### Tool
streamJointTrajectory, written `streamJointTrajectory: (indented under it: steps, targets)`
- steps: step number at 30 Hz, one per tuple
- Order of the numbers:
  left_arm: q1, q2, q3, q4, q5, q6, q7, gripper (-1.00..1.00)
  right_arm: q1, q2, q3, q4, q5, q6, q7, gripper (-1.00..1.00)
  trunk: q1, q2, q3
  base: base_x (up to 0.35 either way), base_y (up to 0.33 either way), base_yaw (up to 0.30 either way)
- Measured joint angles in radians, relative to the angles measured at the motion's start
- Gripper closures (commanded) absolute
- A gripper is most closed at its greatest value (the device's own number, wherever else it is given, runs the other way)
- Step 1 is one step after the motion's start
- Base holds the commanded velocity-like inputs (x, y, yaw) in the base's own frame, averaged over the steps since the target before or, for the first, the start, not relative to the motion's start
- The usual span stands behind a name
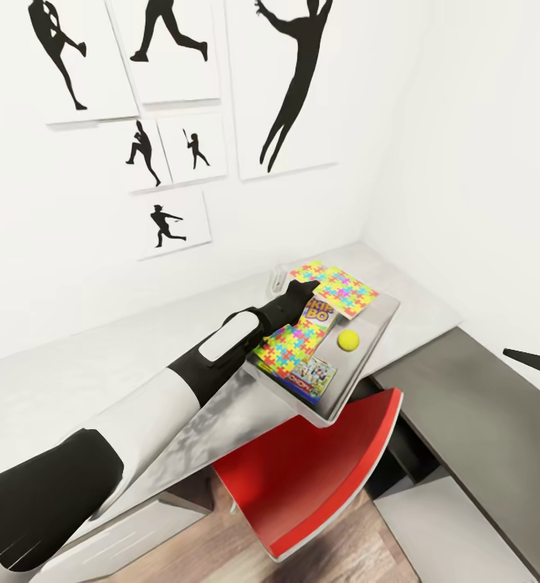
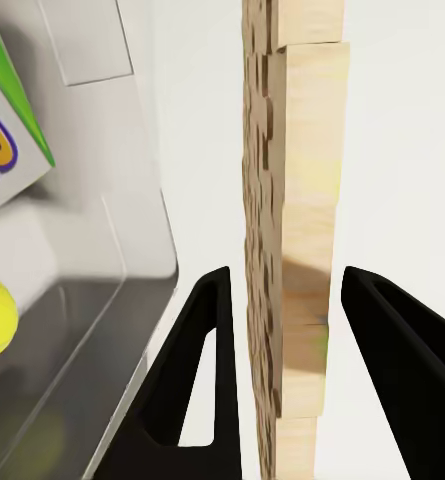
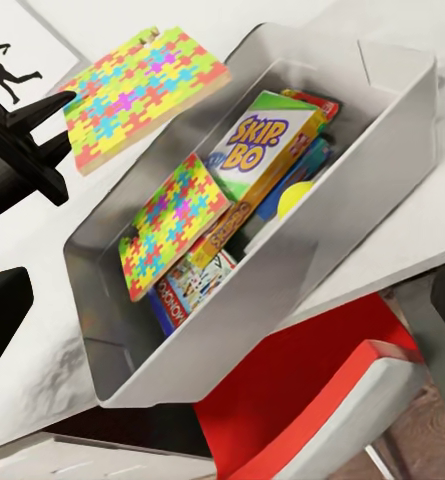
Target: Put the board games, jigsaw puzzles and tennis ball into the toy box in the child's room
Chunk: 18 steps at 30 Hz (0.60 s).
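Note:
The toy box (image 1: 359,374) sits at the table's (image 1: 75,364) edge. Inside lie a jigsaw puzzle (image 1: 290,340), the Skip-Bo board game (image 1: 322,312), the Monopoly board game (image 1: 314,379) and the tennis ball (image 1: 348,340). My left gripper (image 1: 302,293) is shut on the second jigsaw puzzle (image 1: 342,287), which is tilted over the box's far rim. In the left wrist view that sheet (image 2: 302,200) stands edge-on between the fingers. My right gripper (image 1: 537,360) hovers to the right, open, and its wrist view looks down into the toy box (image 3: 312,270). The bed is out of view.
A red-seated chair (image 1: 318,470) is tucked under the table just below the toy box. The lower dark grey cabinet section (image 1: 480,405) runs along the right wall. Baseball silhouette pictures (image 1: 286,89) hang on the white wall behind.

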Motion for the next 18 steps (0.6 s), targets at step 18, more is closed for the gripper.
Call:
streamJointTrajectory:
  steps: [18]
  targets:
    - [0.007, 0.000, 0.000, 0.007, 0.000, 0.002, 0.000, 1.00, 0.000, -0.002, 0.000, 0.000, -0.001, 0.000, 0.000, -1.00, 0.000, 0.000, -0.025, 0.000, 0.000, -0.003]
